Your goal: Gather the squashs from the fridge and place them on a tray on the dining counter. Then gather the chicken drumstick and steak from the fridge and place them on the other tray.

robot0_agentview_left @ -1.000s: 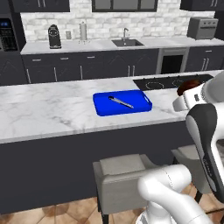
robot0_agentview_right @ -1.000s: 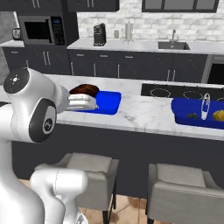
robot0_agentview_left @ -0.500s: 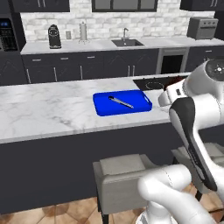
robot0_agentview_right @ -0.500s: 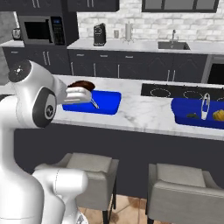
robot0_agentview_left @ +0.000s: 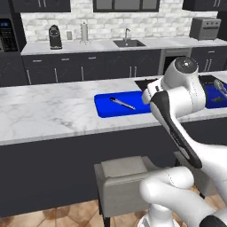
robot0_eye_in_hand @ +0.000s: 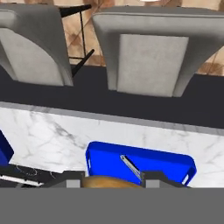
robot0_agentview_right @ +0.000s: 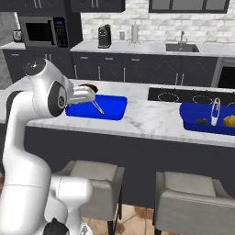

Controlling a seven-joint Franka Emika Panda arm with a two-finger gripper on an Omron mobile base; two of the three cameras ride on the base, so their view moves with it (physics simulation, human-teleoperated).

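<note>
My gripper [robot0_agentview_right: 92, 90] is shut on the steak [robot0_agentview_right: 89, 86], a dark brown rounded lump. It hangs over the far left part of a blue tray [robot0_agentview_right: 112, 110] on the marble dining counter [robot0_agentview_right: 147, 117]. Looking down in the hand view, the steak [robot0_eye_in_hand: 107, 183] sits between my fingertips [robot0_eye_in_hand: 74, 183] with the tray [robot0_eye_in_hand: 166, 162] below. A thin grey utensil [robot0_eye_in_hand: 131, 167] lies in that tray [robot0_agentview_left: 106, 108]. The other tray [robot0_agentview_right: 193, 121] at the right holds a yellow squash [robot0_agentview_right: 229, 120], a darker piece and an upright grey utensil. The fridge and the chicken drumstick are out of view.
A black cooktop [robot0_agentview_right: 183, 96] is set in the counter between the two trays. Grey stools [robot0_agentview_right: 96, 176] stand against the counter's near side. Behind it runs a dark cabinet worktop with a sink [robot0_agentview_left: 128, 43], a coffee machine [robot0_agentview_left: 55, 37] and a microwave [robot0_agentview_right: 42, 32].
The arm has swung to the left and the hand has carried the steak in over the tray. The grip on the steak has held.
</note>
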